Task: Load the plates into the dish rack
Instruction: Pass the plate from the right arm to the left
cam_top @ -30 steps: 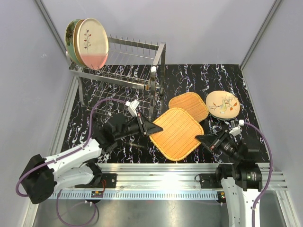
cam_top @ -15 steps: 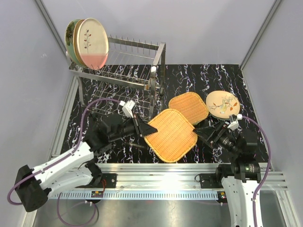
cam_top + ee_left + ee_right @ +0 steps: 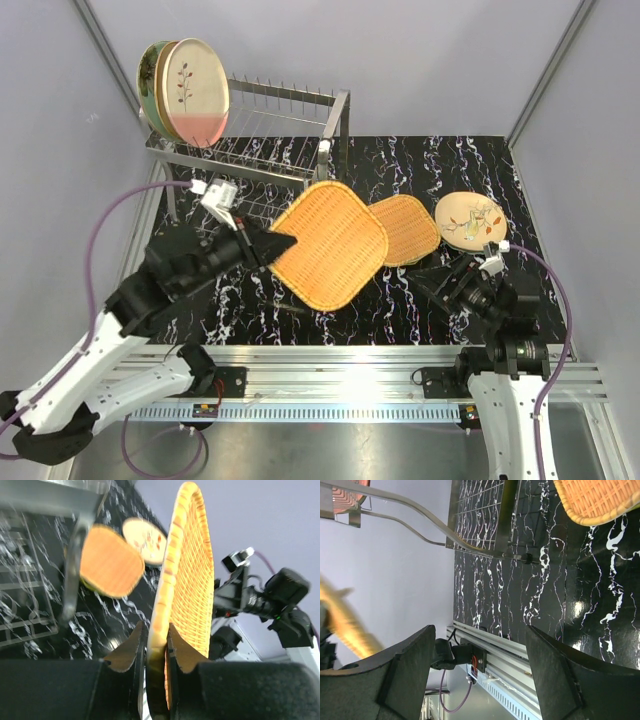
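My left gripper (image 3: 268,245) is shut on the rim of a large orange wicker plate (image 3: 330,243), held up on edge above the table, in front of the dish rack (image 3: 290,165). In the left wrist view the plate's rim (image 3: 170,570) is pinched between both fingers (image 3: 131,647). A smaller wicker plate (image 3: 405,228) and a beige floral plate (image 3: 470,221) lie flat at the right. Three plates, one cream-and-pink (image 3: 197,92), stand at the rack's far left end. My right gripper (image 3: 435,283) is open and empty, well above the table (image 3: 479,630).
The rack's steel end post (image 3: 72,575) stands just behind the held plate. The black marbled tabletop (image 3: 420,310) ends at an aluminium rail (image 3: 350,365) near the arm bases. Grey walls close in both sides.
My left arm has taken the large wicker plate from my right gripper and swung it up and left toward the rack. My right gripper has opened and now stands apart from the plate.
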`<state>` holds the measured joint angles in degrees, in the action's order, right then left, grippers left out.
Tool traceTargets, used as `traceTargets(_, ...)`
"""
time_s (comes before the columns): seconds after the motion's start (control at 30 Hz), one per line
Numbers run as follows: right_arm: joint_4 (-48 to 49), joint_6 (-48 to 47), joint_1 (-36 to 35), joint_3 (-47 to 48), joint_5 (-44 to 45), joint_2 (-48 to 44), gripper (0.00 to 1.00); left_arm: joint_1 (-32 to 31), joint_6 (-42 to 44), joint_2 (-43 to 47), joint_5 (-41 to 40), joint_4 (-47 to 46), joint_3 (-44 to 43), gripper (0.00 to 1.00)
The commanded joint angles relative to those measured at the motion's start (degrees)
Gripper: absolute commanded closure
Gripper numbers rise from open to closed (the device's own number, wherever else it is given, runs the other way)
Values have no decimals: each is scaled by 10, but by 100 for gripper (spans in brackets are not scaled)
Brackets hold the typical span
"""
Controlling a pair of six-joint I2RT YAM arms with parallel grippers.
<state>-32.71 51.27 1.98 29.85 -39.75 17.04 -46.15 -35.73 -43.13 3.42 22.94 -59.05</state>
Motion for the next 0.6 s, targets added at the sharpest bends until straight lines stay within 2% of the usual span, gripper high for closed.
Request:
traceTargets(0.0,41,-15,-1,16,10,23,21,-2,79,28,-48,2,-107,100)
traceTargets(0.17,84,-16,-1,16,-6,53,22,-2,159,24,-171,38,-223,100)
traceTargets(0.27,107,-18,-1,15,-13,74,22,-3,223,2,-202,34,-290,100)
traceTargets(0.43,144,-35,-1,25,-19,131,23,-2,323,-77,-234,27,-401,100)
traceTargets(0.57,180,-50,-1,30,-32,184,22,-2,454,-160,-329,17,-493,100)
